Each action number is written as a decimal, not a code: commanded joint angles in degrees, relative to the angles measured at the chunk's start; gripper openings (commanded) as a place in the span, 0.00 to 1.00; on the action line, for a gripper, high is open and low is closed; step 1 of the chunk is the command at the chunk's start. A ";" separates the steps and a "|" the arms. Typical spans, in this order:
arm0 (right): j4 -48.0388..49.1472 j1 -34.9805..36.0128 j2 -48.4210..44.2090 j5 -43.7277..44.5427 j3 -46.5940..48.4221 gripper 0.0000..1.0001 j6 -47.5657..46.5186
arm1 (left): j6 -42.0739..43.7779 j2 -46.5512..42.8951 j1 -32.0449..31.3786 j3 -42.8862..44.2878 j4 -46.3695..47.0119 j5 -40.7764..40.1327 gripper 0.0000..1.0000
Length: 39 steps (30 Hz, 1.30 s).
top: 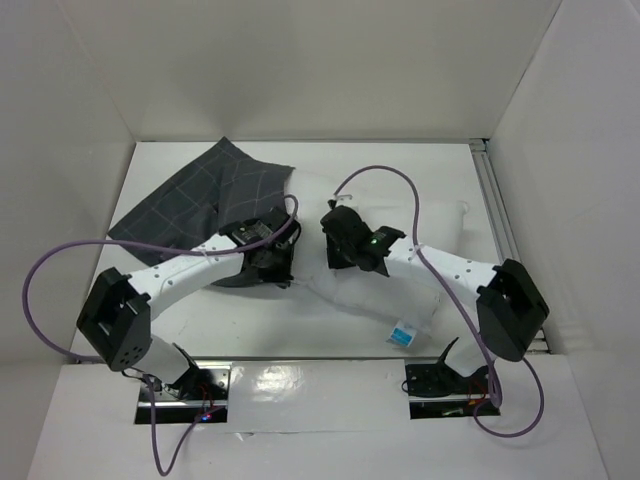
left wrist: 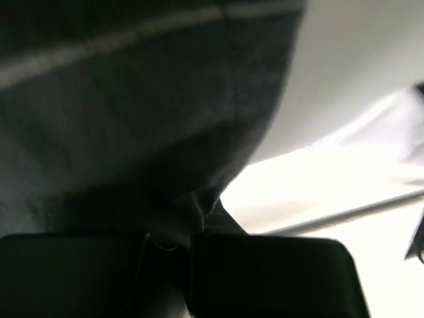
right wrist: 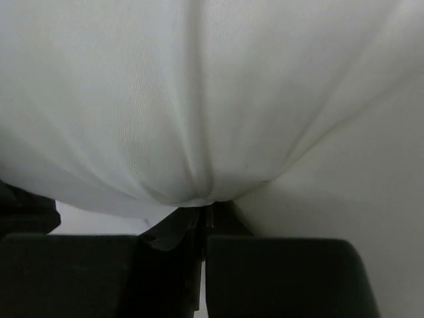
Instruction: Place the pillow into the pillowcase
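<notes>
I'm watching from the overhead camera. The pillow (top: 445, 228) lies across the right half of the bench (top: 280, 328), plump and white, with its small blue-and-white tag (top: 403, 334) at the near edge, close to the right arm's elbow. The pillowcase (top: 195, 200) is spread over the back left of the bench, dark grey with thin light check lines. It runs diagonally, and its near right end is bunched up under my left hand (top: 272, 258). Pillowcase and pillow meet around the middle of the bench. From above I cannot tell whether any of the pillow is inside the pillowcase.

On the left wrist camera, the left hand (left wrist: 190, 246) is closed, with a fold of the dark checked cloth pinched between its two fingers (left wrist: 265, 275). The rest of the cloth rises in a blurred dark mass that fills the upper left of the picture, and the bright bench shows beyond it on the right.

My right hand (top: 336, 238) reaches in over the left end of the pillow. On the right wrist camera, the right hand (right wrist: 204, 224) is also closed. Its jaws are tight together on a pucker of white pillow fabric, and creases fan upward from the pinch. The pillow's bulge fills nearly the whole picture.

A purple cable (top: 388, 172) loops over the pillow from the right wrist.
</notes>
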 commanded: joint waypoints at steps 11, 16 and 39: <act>-9.22 -3.95 -5.75 7.65 27.53 0.00 -7.77 | 6.50 4.32 5.97 42.38 -7.24 11.32 0.00; -2.63 2.03 -5.14 3.87 5.24 0.00 2.14 | -0.17 -4.56 1.76 9.77 1.53 14.31 0.00; -25.12 -3.56 -20.94 28.57 15.64 1.00 4.81 | 4.13 12.54 11.94 47.00 -16.64 -14.85 0.81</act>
